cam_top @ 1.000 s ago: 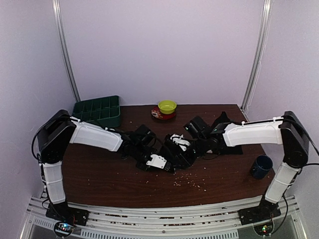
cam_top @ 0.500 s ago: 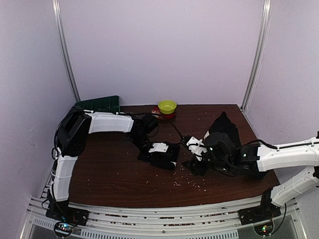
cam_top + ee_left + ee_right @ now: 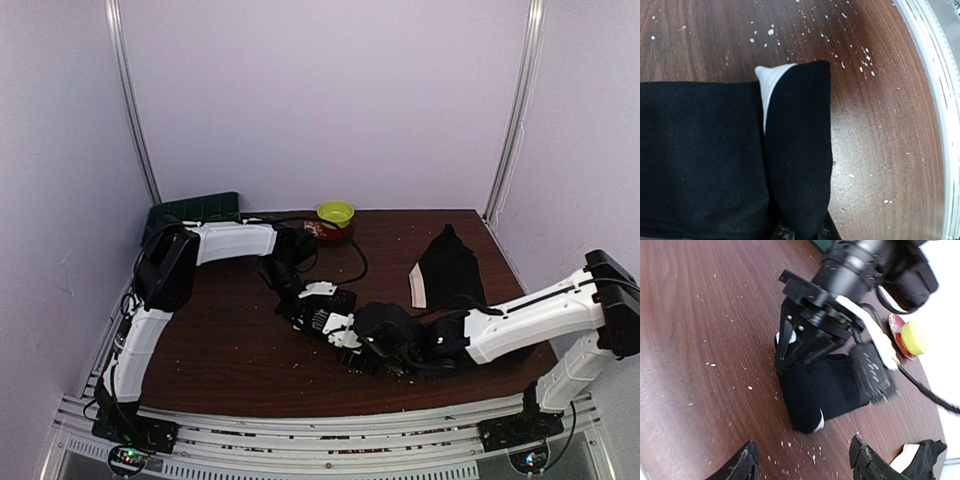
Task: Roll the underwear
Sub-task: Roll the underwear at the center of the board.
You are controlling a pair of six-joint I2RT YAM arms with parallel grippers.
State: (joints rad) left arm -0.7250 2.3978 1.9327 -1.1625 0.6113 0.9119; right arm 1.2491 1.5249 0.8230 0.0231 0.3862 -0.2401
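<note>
One black underwear (image 3: pixel 335 312) lies folded at mid table, a white trim corner (image 3: pixel 771 79) showing at its rolled edge. My left gripper (image 3: pixel 312 300) is shut on that rolled fold; the fold runs down between its fingertips in the left wrist view (image 3: pixel 802 231). In the right wrist view the garment (image 3: pixel 832 385) lies under the left gripper (image 3: pixel 790 347). My right gripper (image 3: pixel 805 467) is open and empty, just in front of it, also in the top view (image 3: pixel 350 345). The second underwear (image 3: pixel 450 265), plain black with a white band, lies at back right.
A yellow-green bowl (image 3: pixel 335 212) on a red plate stands at the table's back edge. A green divided tray (image 3: pixel 195 210) is at back left, behind the left arm. White crumbs (image 3: pixel 790 445) are scattered near the front. The table's front rail (image 3: pixel 940 125) is close.
My right arm has swung left from the right side to the table's middle, its open gripper now before the folded underwear. The left gripper stays on the garment. The second underwear is now uncovered.
</note>
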